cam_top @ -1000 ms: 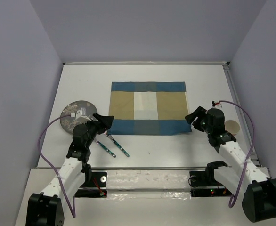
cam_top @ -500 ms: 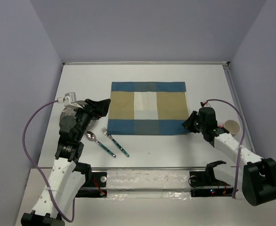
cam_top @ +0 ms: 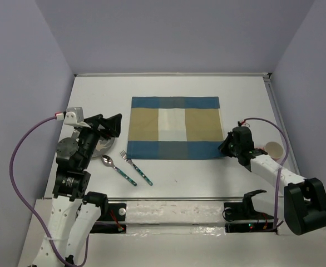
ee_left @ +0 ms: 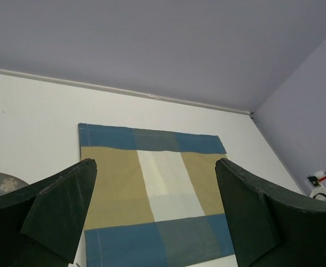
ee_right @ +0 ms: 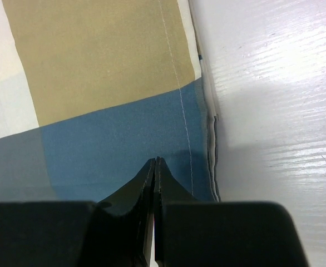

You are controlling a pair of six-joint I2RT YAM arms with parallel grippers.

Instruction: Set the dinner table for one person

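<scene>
The left arm hides most of the grey round plate (cam_top: 105, 147). We cannot tell whether the right gripper (ee_right: 155, 162) pinches the blue-and-tan checked cloth placemat (ee_right: 113, 128) or merely presses on it.

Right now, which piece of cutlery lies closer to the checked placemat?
The fork, its tines close to the placemat at its near-left corner; the spoon lies farther left.

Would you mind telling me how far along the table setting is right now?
Early. Done: the placemat lies flat on the dinner table. In hand: the right gripper is shut with its tips on the mat's near right corner; the left gripper is open and empty near the plate. Left: plate, spoon and fork lie left of the mat, cup to its right, none on it.
</scene>
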